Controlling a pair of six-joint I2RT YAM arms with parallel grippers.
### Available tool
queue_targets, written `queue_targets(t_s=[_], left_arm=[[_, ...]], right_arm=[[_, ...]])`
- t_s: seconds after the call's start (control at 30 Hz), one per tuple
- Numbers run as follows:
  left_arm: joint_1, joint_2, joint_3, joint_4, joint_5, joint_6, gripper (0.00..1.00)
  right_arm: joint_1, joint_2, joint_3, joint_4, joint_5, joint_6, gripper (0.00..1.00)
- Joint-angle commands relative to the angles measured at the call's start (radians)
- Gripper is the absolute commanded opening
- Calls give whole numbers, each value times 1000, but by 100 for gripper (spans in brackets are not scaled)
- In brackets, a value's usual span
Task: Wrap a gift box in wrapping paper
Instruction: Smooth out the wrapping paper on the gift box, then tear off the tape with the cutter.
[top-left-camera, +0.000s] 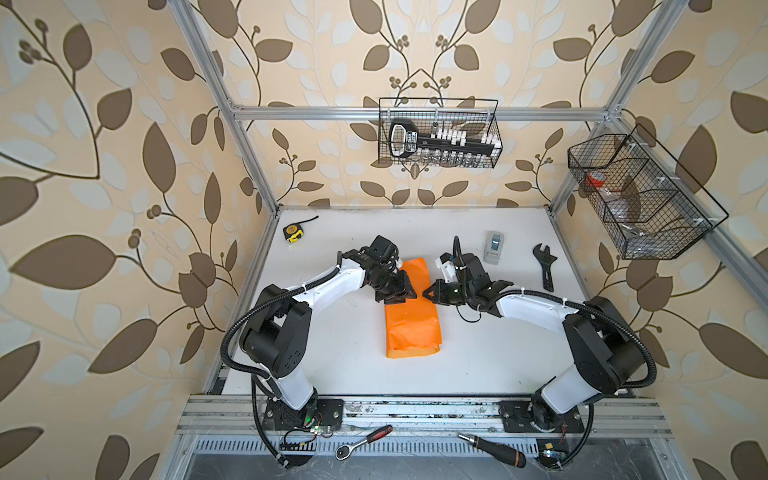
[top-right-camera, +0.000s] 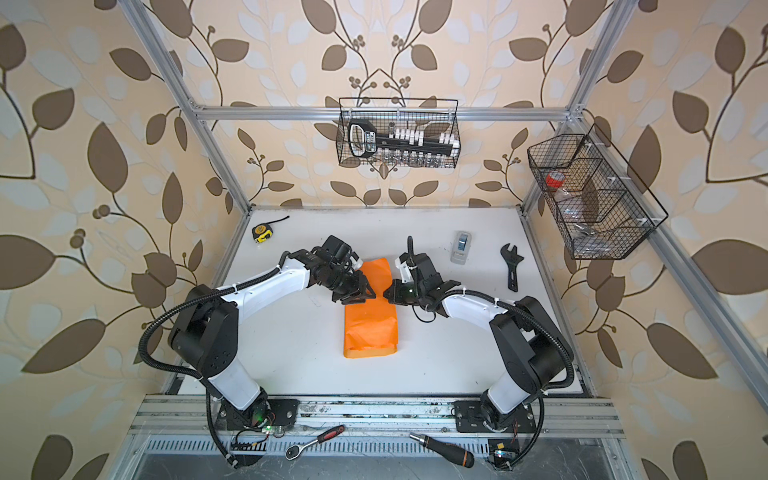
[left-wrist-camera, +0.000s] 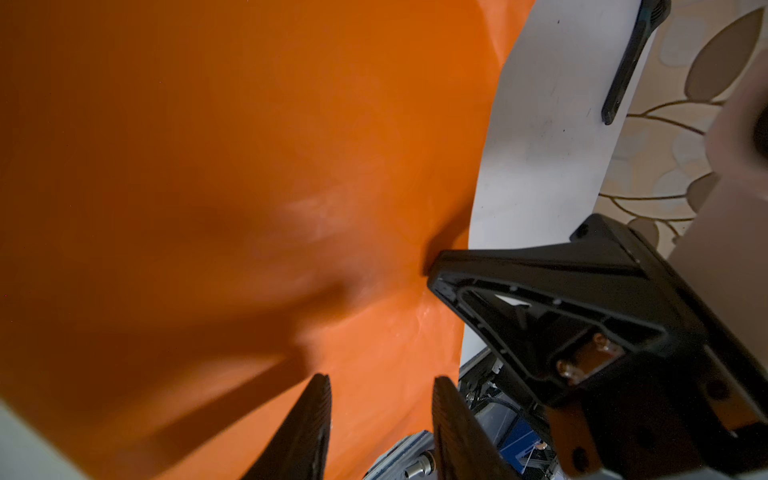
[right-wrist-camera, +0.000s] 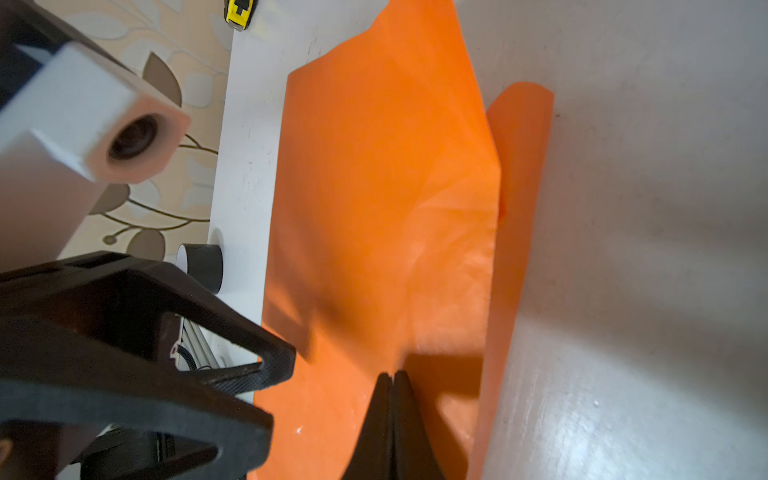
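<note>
The orange wrapping paper (top-left-camera: 411, 328) (top-right-camera: 370, 328) lies folded into a long bundle in the middle of the white table. The gift box is hidden; no black box shows. My left gripper (top-left-camera: 409, 296) (top-right-camera: 368, 296) hangs over the bundle's left side, about midway along it. In the left wrist view its jaws (left-wrist-camera: 382, 386) stand apart, with mostly the paper (left-wrist-camera: 249, 166) behind the gap. My right gripper (top-left-camera: 427, 293) (top-right-camera: 387, 293) comes in from the right. Its fingertips (right-wrist-camera: 392, 376) are shut together and rest on the paper (right-wrist-camera: 382, 187), gripping nothing. One loose flap (right-wrist-camera: 519, 187) lies beside the fold.
A yellow tape measure (top-left-camera: 293, 232) sits at the back left. A grey tape dispenser (top-left-camera: 493, 247) and a black wrench (top-left-camera: 545, 266) lie at the back right. Wire baskets (top-left-camera: 440, 133) (top-left-camera: 640, 199) hang on the walls. A ratchet (top-left-camera: 363, 441) and a screwdriver (top-left-camera: 494, 448) lie on the front rail.
</note>
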Motion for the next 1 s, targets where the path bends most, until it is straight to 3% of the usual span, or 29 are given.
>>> queue_targets(t_s=[0.0,0.27,0.47,0.6,0.7,0.73,0.87,0.97], left_arm=[[-8,-1,-25,41,33,-13,43],[-8,14,-68,67,25,-16,43],[-9,28,-86,85,22,-13,43],[-9,35,-96,93,23,-10,42],[-8,34,-104,99,22,-10,42],[-9,34,-106,101,21,-10,42],[-9,34,-111,108,19,-8,43],[-8,36,-112,111,21,-7,43]], right_arm=[[2,19,-27,-28,34,2,5],[-17,-2,-27,-35,22,2,5],[-113,-52,20,-111,11,-41,6],[-223,-99,90,-213,87,-87,11],[-328,-81,172,-295,219,-95,34],[-368,-49,216,-323,221,-99,37],[-497,82,380,-419,222,-125,32],[-539,126,422,-367,270,-151,37]])
